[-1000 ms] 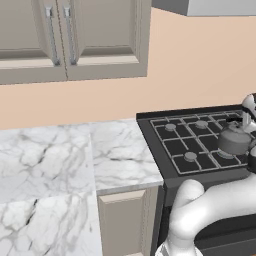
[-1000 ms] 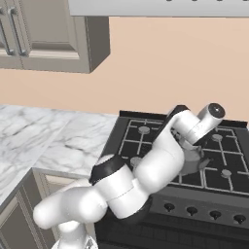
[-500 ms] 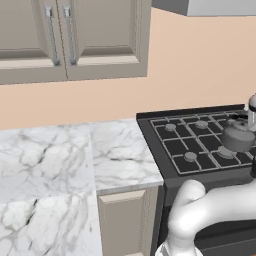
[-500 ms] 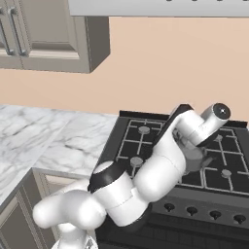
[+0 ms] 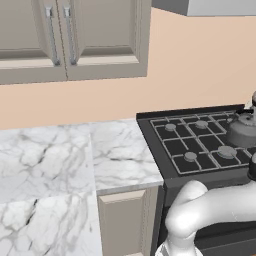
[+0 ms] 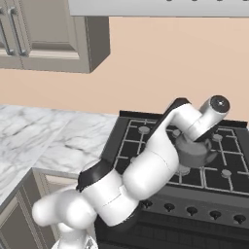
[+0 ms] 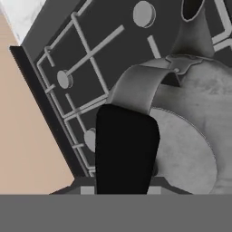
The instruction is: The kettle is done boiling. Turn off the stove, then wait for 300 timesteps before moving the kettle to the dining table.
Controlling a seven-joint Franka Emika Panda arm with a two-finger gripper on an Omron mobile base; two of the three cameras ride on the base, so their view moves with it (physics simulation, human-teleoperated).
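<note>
Hand [image 7: 124,154] has lifted kettle slightly over stove [image 5: 192,150].

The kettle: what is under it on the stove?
The kettle is held above the black grates of the stove. Its body covers whatever burner cap lies below it; other grey caps show nearby.

Carrier is the gripper, above the stove [image 5: 172,162]: black gas range, grid grates, round grey burner caps, flush against the peach wall at its back edge. Kettle [image 5: 242,131] is held above the grates toward the stove's right side, roughly mid-depth, upright, lid on. Row of black knobs [image 6: 192,210] along the front edge. Marble tabletop [image 5: 75,165] butts against the stove's left edge, over beige cabinets.
</note>
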